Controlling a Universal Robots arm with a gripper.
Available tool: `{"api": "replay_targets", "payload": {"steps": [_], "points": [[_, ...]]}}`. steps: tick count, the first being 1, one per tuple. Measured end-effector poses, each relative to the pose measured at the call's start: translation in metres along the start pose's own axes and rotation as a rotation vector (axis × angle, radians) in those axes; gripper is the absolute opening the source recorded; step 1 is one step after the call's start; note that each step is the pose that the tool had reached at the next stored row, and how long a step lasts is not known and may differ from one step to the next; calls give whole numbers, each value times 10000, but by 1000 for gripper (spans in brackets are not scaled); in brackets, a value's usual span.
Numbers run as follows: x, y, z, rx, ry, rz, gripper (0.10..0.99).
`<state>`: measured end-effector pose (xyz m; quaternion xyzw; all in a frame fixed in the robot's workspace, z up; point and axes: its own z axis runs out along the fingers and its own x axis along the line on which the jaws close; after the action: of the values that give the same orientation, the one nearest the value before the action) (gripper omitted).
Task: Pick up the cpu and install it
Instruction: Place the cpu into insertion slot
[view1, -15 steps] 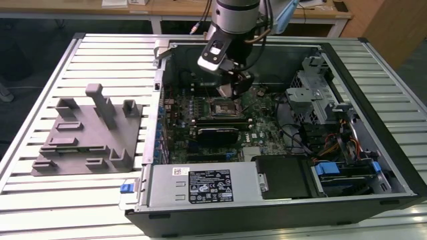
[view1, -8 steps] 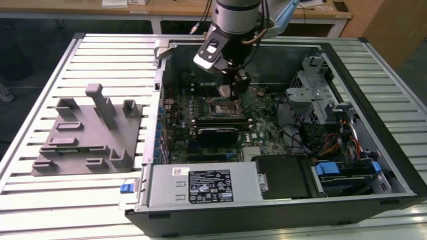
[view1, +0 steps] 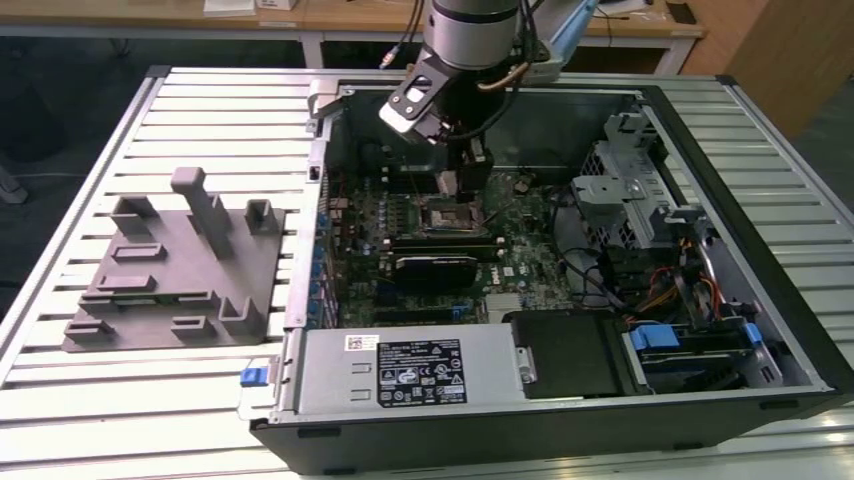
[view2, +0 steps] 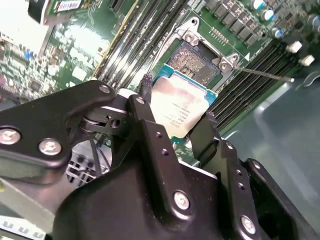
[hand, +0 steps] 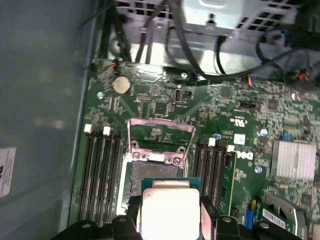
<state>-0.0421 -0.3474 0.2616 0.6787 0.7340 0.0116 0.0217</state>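
While jaws pinch it, cpu (view2: 182, 107) by socket (view2: 195, 59)

Between jaws: cpu (view2: 182, 107), above socket (view2: 192, 62).

Exterior view: bright, even overhead light. The pale table (view1: 134, 400) slats reflect it; the computer case (view1: 534, 440) interior lies in shadow. Both wrist views: dimmer, with glare whitening the cpu (view2: 182, 107) lid.

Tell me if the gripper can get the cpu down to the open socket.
Probably yes: the gripper holds the cpu close to the socket, whose frame is flipped open, with nothing between them.
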Motion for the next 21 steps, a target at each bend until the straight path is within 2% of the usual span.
{"api": "replay_targets", "payload": {"steps": [2,5,21], "points": [[0,-1,19,7,-17,315,545],[2,-3,70,9,-25,495,545],[8,-24,361,6,-12,381,545]]}}
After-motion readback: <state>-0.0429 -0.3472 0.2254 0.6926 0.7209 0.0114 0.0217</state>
